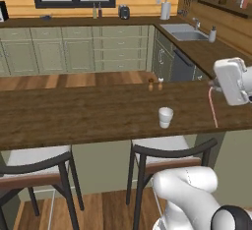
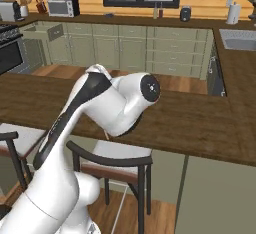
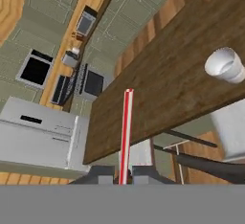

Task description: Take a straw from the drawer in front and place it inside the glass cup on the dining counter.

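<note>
Carrying the straw (image 3: 126,132) pinched between closed jaws, the gripper (image 3: 123,176) is hovering over the dining counter (image 1: 88,116). Straw is running straight out ahead of the fingertips; in the left base view it's hanging below the hand, tip near the counter edge. Glass cup (image 3: 226,65) is sitting upright, well off to one side of the jaws. Likely needs: lifting the tip above the rim, centring over the mouth, then lowering before releasing.

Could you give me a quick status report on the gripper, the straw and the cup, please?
Gripper shut on the straw, held above the dining counter. Glass cup upright on the counter, straw not yet in. Two shakers stand behind the cup, apart from it.
</note>
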### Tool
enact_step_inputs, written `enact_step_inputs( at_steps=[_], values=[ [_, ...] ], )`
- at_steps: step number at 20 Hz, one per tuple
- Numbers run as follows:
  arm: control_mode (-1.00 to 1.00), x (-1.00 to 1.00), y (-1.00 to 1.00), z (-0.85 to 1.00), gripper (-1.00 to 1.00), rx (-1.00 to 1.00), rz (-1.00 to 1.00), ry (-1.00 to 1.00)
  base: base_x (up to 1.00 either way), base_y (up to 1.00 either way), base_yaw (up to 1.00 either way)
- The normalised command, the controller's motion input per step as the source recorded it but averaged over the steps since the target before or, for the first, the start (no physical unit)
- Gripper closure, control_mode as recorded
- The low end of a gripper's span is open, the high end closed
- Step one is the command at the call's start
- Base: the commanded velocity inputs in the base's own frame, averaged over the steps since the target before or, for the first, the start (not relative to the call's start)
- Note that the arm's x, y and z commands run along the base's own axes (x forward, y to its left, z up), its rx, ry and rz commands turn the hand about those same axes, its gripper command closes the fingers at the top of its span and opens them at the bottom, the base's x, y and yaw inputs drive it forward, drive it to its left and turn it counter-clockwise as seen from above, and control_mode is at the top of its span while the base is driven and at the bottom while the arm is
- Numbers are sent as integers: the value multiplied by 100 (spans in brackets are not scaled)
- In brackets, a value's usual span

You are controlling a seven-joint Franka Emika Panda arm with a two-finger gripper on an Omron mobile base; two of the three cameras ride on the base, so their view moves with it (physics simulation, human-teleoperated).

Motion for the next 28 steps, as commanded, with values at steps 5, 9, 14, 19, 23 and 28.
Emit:
enact_step_inputs(
  at_steps=[5, 9, 14, 19, 23, 28],
  values=[
    [-100, 87, 0, -2, 100, 35, 1, 0, 0, 0, 0],
    [-100, 100, 0, -12, 100, 18, 0, 0, 0, 0, 0],
    [-100, 64, 0, -25, 100, 2, 0, 0, 0, 0, 0],
    [-100, 55, 0, -39, 100, 0, 0, 0, 0, 0, 0],
    [-100, 73, 0, -24, 100, 0, 0, 0, 0, 0, 0],
    [-100, 75, -14, -24, 100, 0, 0, -1, 0, 0, 0]
  ],
)
